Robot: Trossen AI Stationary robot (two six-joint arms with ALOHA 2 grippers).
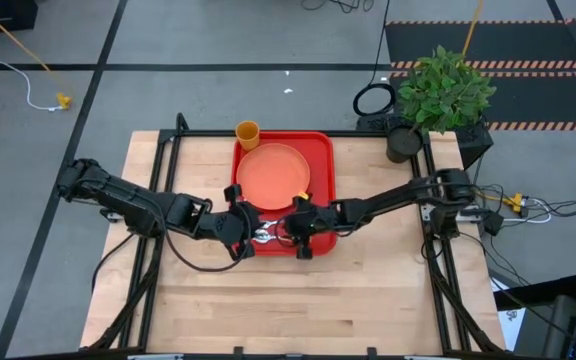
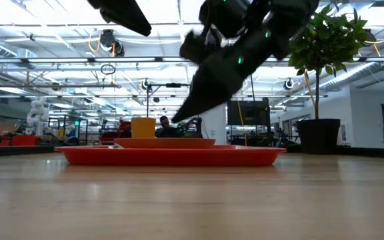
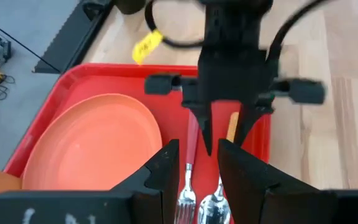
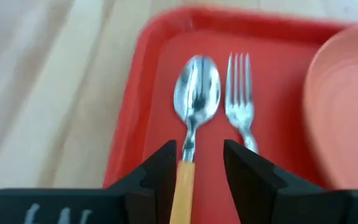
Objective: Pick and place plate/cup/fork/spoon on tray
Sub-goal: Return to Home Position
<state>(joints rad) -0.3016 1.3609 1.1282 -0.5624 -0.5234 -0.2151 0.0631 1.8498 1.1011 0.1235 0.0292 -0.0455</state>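
Observation:
The red tray [image 1: 318,150] lies mid-table with the salmon plate [image 1: 273,172] on it. The orange-yellow cup [image 1: 247,132] stands at the tray's far left corner. The fork [image 4: 241,99] and the spoon [image 4: 196,93] lie side by side on the tray's floor near its near edge. My right gripper [image 4: 201,162] is open just above the tray, one finger on each side of the spoon's orange handle [image 4: 182,180]. My left gripper [image 3: 194,163] is open and faces it from the tray's left, with the fork's tines [image 3: 185,199] and the spoon's bowl [image 3: 213,205] well below its fingers. My right gripper's fingers point down over the spoon's handle [image 4: 182,180], which lies flat on the tray close by one finger [image 4: 160,171]. I cannot tell whether that finger touches it.
A potted plant [image 1: 438,95] in a black pot stands at the table's far right corner. Black frame rails [image 1: 168,160] run along the table's left and right sides. Bare wood [image 1: 308,310] lies between the tray and the near edge.

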